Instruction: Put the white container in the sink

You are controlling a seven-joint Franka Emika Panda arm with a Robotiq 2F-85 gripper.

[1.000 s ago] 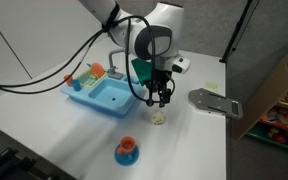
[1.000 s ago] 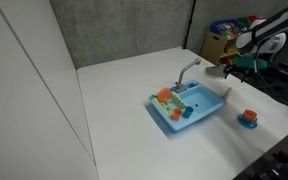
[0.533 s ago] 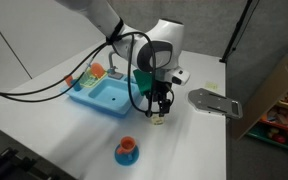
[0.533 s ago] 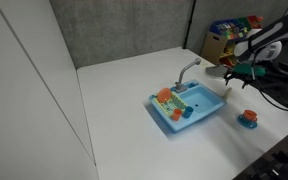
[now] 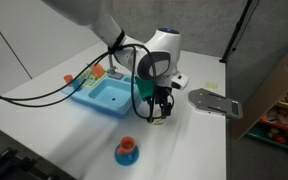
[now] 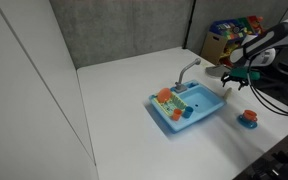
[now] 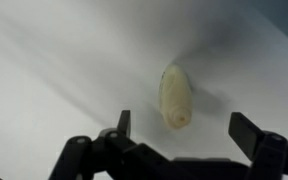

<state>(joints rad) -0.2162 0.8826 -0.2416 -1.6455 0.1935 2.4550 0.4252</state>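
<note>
Wrist view: The end effector (image 7: 184, 128) is open, with its two dark fingers (image 7: 123, 124) well apart. The white container (image 7: 174, 95) rests on the pale desk (image 7: 44, 60) and shows as an elongated cream shape. Its near end lies between the two fingertips, closer to the finger on the left of the picture. Neither finger touches it.

Exterior view: The end effector (image 5: 160, 110) is still some way above the desk, just beside the near right corner of the sink (image 5: 99, 104). The white container is mostly hidden under the fingers and cannot be made out clearly. It is outside the basin. An orange cup (image 5: 128, 146) stands on a blue saucer (image 5: 125, 158) nearer the camera, apart from the end effector. A flat grey plate (image 5: 214, 102) lies on the far side of the arm.

Exterior view: The end effector (image 6: 234, 84) hangs past the sink's (image 6: 189, 126) right end, near the grey faucet (image 6: 189, 70). The orange cup (image 6: 248, 117) stands near it, toward the desk edge. The finger spacing is too small to judge here.
</note>
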